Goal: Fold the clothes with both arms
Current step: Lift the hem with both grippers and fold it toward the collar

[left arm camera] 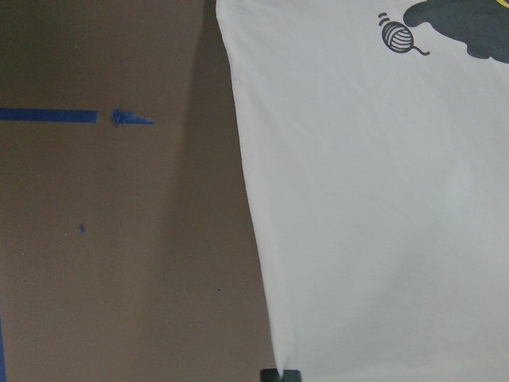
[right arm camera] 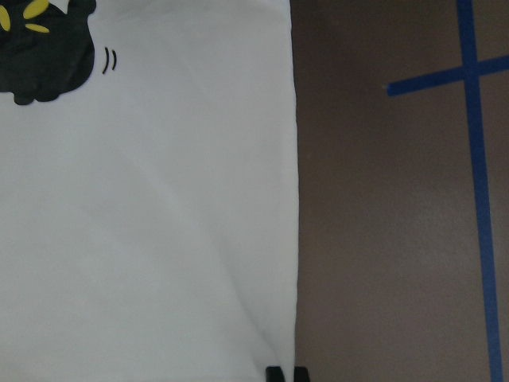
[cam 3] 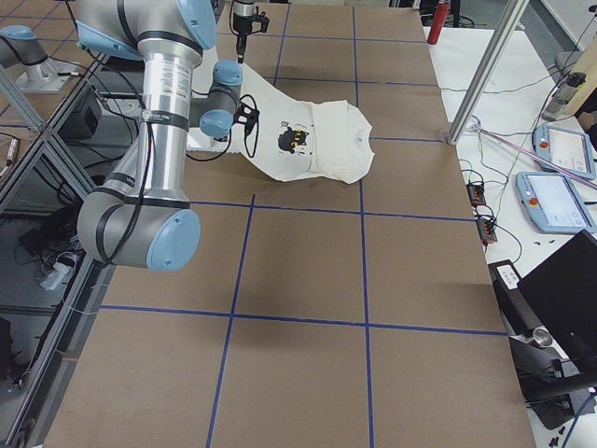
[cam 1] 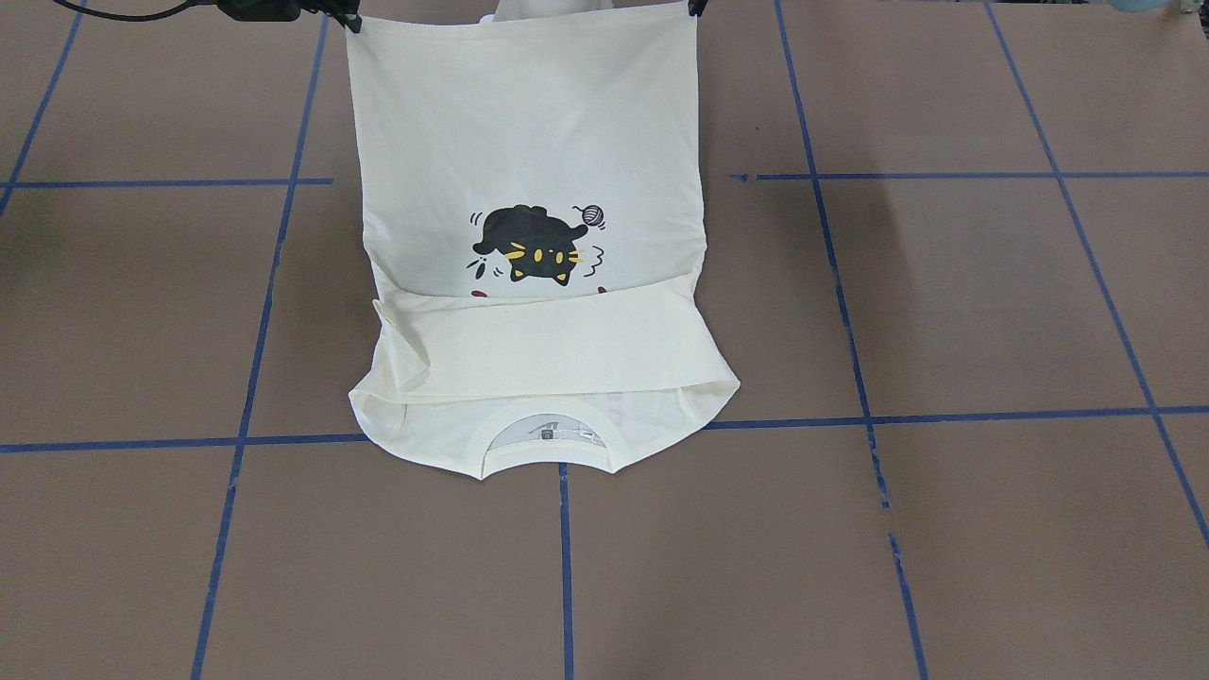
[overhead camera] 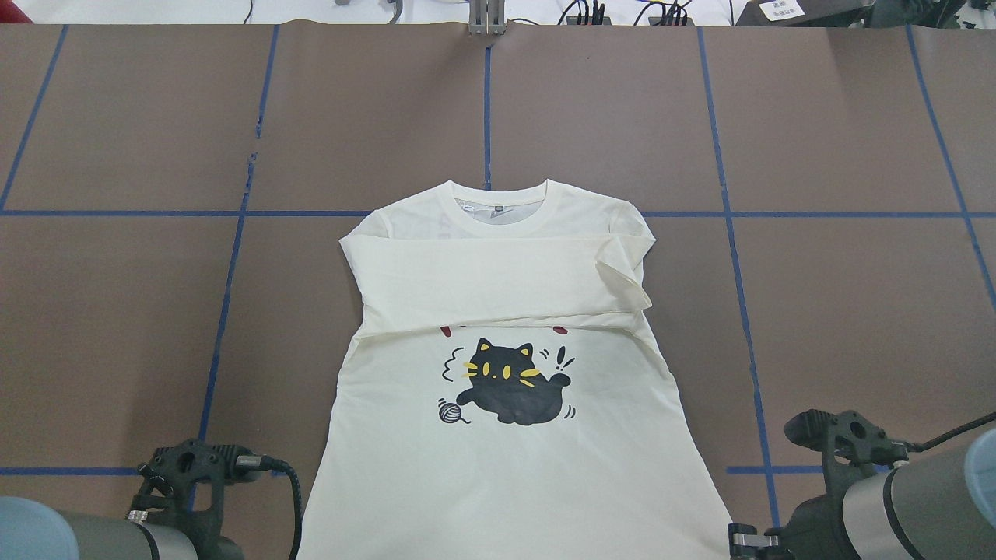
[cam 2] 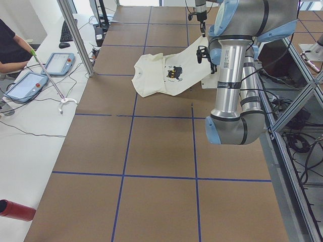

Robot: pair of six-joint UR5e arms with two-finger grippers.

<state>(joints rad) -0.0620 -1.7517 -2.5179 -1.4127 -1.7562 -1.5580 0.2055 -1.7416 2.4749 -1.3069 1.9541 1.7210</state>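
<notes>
The cream-white T-shirt (overhead camera: pixel 506 474) lies print side up, its collar (overhead camera: pixel 498 222) on the far side from the robot. Both sleeves (overhead camera: pixel 498 280) are folded across the chest, above the black cat print (overhead camera: pixel 510 385). The hem end is raised off the brown table (overhead camera: pixel 117 334), held at its two corners. In the left wrist view my left gripper (left arm camera: pixel 280 374) is shut on the hem corner, which also shows at the top edge of the front view (cam 1: pixel 697 8). My right gripper (right arm camera: pixel 286 372) is shut on the other corner (cam 1: pixel 351 21).
Blue tape lines (overhead camera: pixel 233 311) divide the table into squares. A metal post (cam 2: pixel 75 35) stands at the far side. Beyond it is a white bench with tablets (cam 2: pixel 58 63) and a seated person (cam 2: pixel 10 48). A red cylinder (cam 2: pixel 15 209) lies near that bench's end.
</notes>
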